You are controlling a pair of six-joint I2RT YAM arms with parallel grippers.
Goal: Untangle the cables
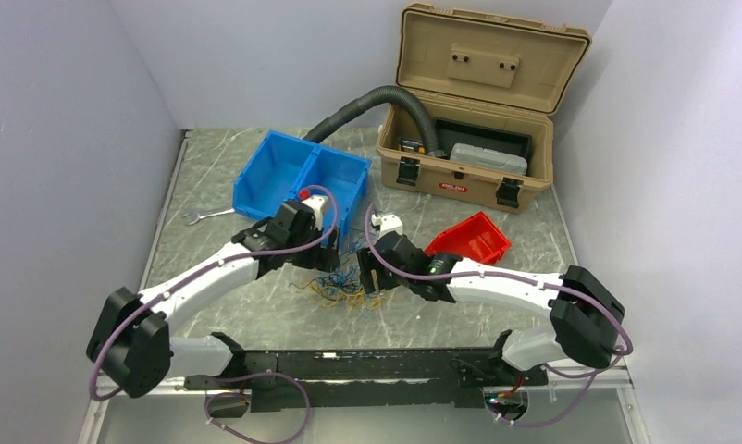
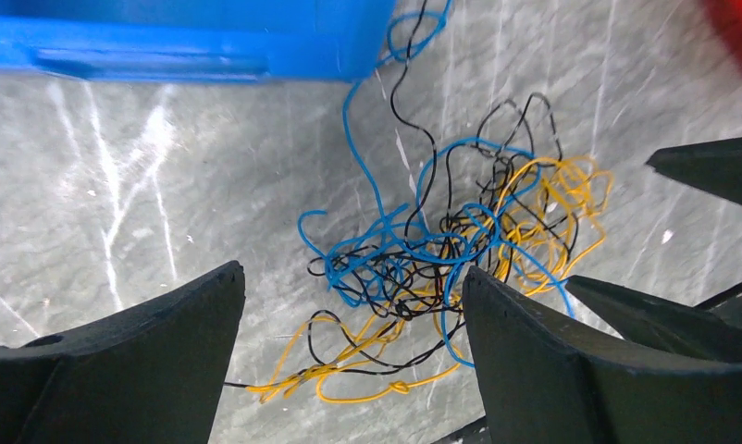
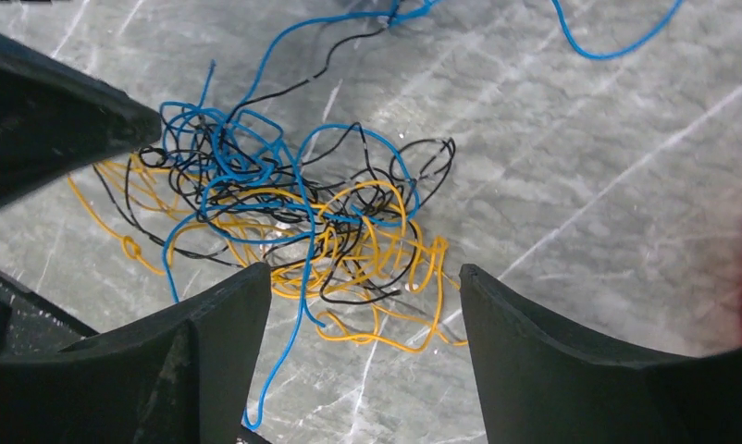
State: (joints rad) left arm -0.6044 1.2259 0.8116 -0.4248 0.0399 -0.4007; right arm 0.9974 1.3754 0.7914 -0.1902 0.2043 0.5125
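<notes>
Cables (image 2: 432, 268): one loose tangle of thin yellow, blue and black strands, flat on the grey marbled table (image 1: 256, 305), near its front edge and midway between the two arms. Yellow loops lie mostly underneath, blue and black across the top. One blue strand and one black strand trail out of the knot towards the corner of the blue bin (image 1: 302, 176).

Left gripper (image 2: 349, 277): poised over the tangle, pointing down, jaws spread wide and holding nothing; the knot shows on the table in the gap. The arm reaches forward and inward from its base, its wrist just in front of the blue bin.

Right gripper (image 3: 363, 273): same posture from the other side, jaws wide, nothing held, yellow loops below the gap. The two claws sit near each other, apart, each one's fingers showing in the other's wrist view.

Beyond: red bin (image 1: 469, 239) beside the right forearm, open tan toolbox (image 1: 464, 157) at the back, black corrugated hose (image 1: 367, 106) running into it, wrench (image 1: 205, 215) left of the blue bin.
</notes>
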